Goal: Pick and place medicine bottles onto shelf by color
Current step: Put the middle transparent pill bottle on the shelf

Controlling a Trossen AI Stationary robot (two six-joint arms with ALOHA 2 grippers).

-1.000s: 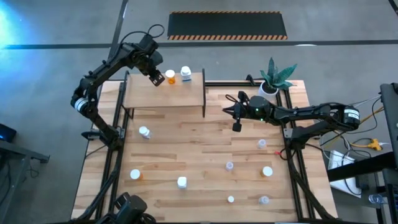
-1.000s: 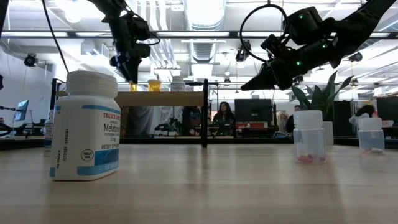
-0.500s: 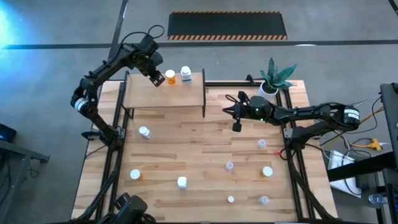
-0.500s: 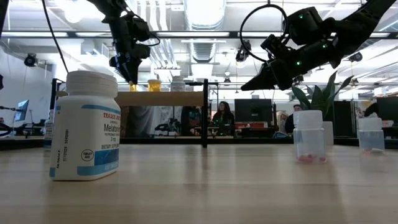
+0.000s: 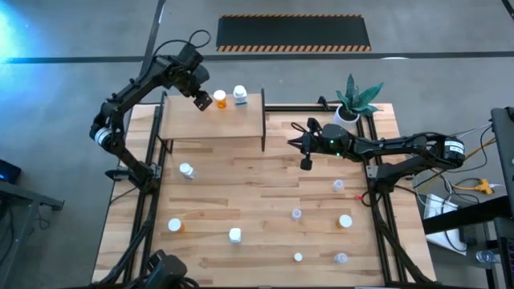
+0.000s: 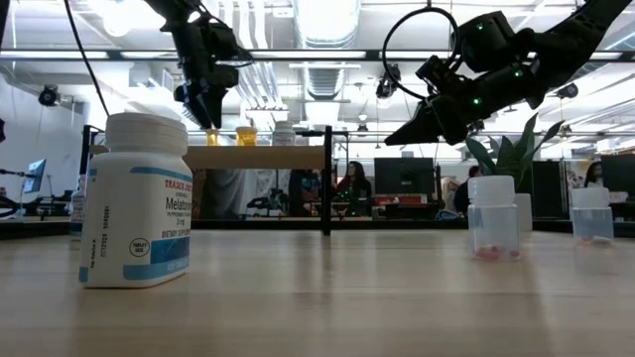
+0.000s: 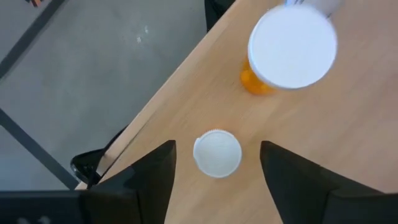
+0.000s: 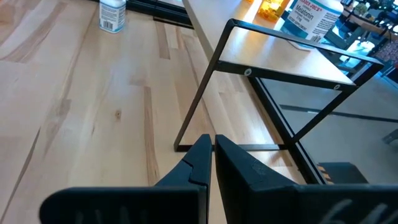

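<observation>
Two bottles stand on the shelf (image 5: 213,115) in the high view: an orange bottle (image 5: 219,99) and a white bottle (image 5: 239,95), near the far edge, with my left end effector (image 5: 203,102) just beside the orange one on its left. My right end effector (image 5: 305,163) hangs over the bench (image 5: 257,201) right of the shelf, well apart from the loose bottles scattered toward the near edge. In the low view a large white bottle (image 6: 135,199) fills the near left; my left end effector (image 6: 210,123) hangs above the shelf's left end with a small orange bottle just below its tips, though whether they touch I cannot tell. Two clear bottles (image 6: 493,217) stand at the right. In the left wrist view my fingers (image 7: 155,180) are spread apart, and a small white cap (image 7: 217,153) sits between them on the shelf, not pinched; the orange bottle (image 7: 291,50) stands farther on, its body mostly hidden under its cap. In the right wrist view my fingers (image 8: 198,158) are pressed together on nothing, aimed at the shelf's black frame (image 8: 205,87); the bottles atop it are cut off.
</observation>
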